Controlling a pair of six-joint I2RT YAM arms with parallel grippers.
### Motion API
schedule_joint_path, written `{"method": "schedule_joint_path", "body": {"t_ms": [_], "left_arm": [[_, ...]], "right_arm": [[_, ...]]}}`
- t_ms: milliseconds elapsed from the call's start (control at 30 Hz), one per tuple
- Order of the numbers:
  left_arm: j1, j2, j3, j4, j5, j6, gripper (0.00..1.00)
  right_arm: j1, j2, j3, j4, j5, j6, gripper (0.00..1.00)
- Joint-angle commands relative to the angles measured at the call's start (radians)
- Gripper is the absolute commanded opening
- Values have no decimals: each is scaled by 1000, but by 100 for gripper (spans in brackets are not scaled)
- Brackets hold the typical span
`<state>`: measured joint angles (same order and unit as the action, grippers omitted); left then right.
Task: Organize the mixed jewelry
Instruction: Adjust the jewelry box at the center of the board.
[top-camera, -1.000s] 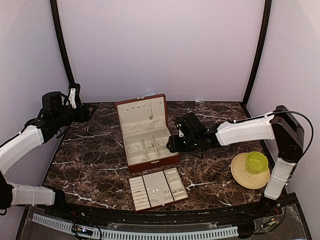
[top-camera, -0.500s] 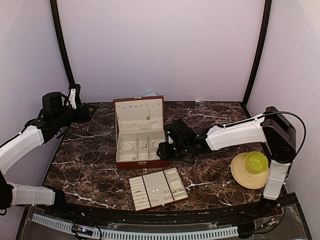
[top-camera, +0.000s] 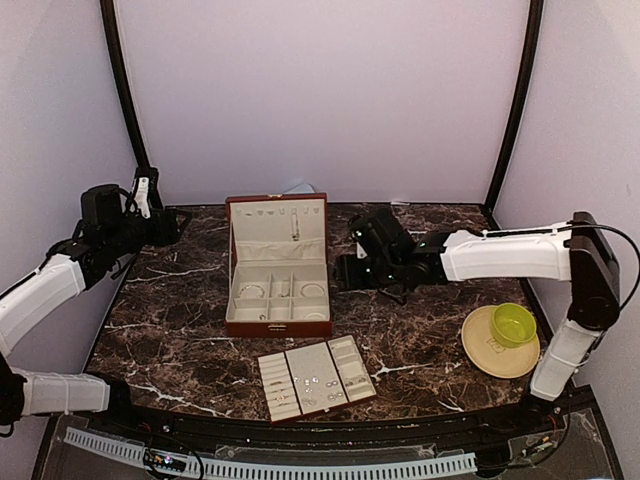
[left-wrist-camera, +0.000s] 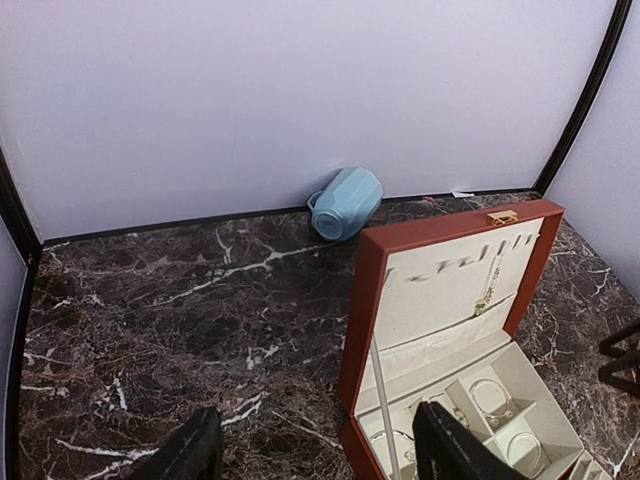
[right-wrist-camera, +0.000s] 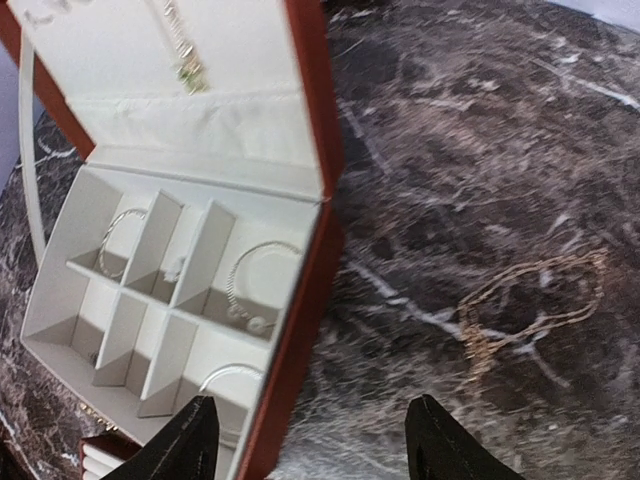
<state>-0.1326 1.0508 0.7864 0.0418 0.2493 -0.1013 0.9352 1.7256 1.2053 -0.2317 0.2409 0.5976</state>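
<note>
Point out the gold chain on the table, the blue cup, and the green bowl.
gold chain (right-wrist-camera: 535, 300): right wrist view, on its loop.
blue cup (left-wrist-camera: 347, 201): left wrist view, on its side wall.
green bowl (top-camera: 514, 324): top external view, on its inside.

You have bare marble between the open box (top-camera: 278, 270) and the left arm, and more between box and yellow plate (top-camera: 497, 345). The box's raised lid blocks reaching straight back; a blue cup (left-wrist-camera: 346, 201) lies behind it. The insert tray (top-camera: 316, 377) fills the near centre, and a gold chain (right-wrist-camera: 530, 305) lies just right of the box.
</note>
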Motion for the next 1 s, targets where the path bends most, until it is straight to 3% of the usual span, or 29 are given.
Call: {"method": "schedule_joint_path", "body": {"t_ms": [0,367,967], "left_arm": [[4,-23,34,-65,19,39,68],[5,-82,14,-88,-52,77,68],[5,-86,14,-95,-52,86,68]], "right_arm": [[-87,-49,13,-98,65,-75,64],[-218,96,94,-215,93,-118,53],[-370,273,176,-208,69,-252,35]]}}
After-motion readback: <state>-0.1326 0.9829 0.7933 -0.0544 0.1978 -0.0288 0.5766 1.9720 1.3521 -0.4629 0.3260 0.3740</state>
